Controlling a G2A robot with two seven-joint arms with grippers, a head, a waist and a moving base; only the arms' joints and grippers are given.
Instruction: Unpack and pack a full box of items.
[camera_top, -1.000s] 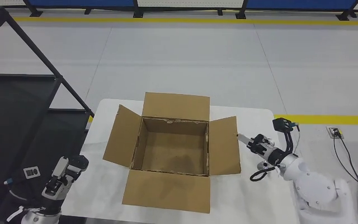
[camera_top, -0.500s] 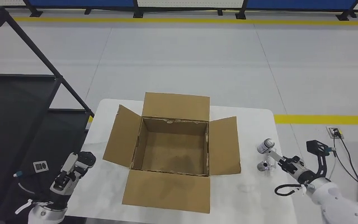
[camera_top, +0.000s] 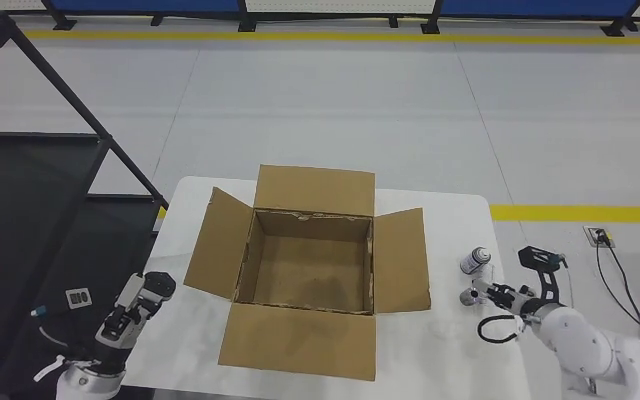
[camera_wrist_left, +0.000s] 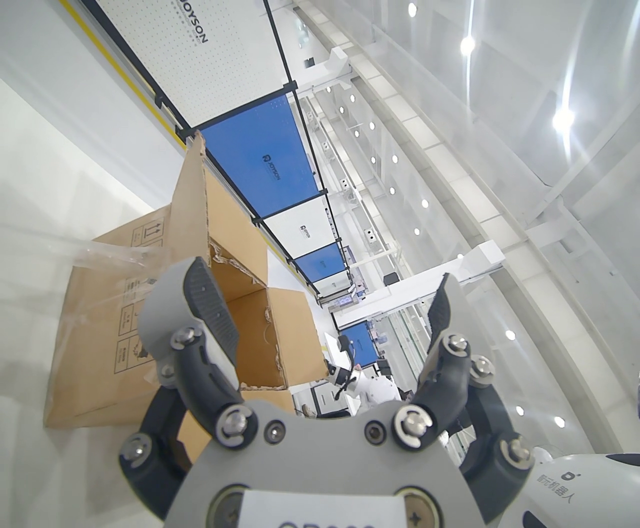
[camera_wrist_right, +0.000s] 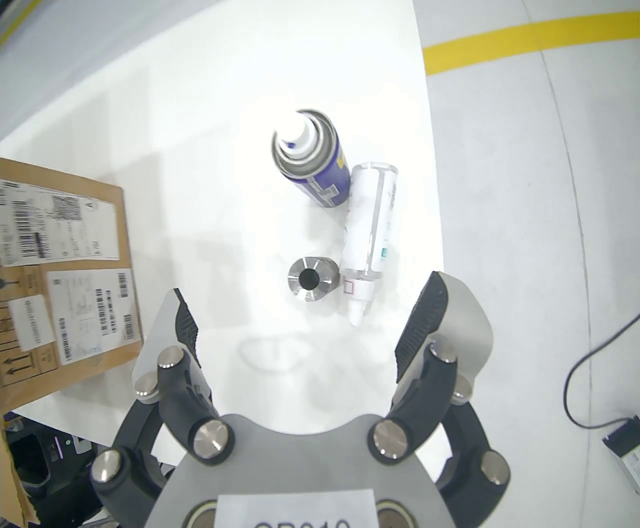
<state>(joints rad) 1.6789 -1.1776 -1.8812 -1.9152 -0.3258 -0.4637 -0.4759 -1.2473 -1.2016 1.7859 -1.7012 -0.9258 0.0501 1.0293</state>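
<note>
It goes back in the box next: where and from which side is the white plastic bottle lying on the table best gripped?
Probably from straight above, closing across the mid-body of the white plastic bottle: it lies flat, its base end against the upright blue spray can and its nozzle end beside the silver metal collet, leaving room on both sides midway.

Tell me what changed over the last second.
The right end effector pulled back from the right flap of the box toward the near right corner of the table, uncovering the upright spray can; it is open. The left end effector crept toward the box. The box stayed put.
</note>
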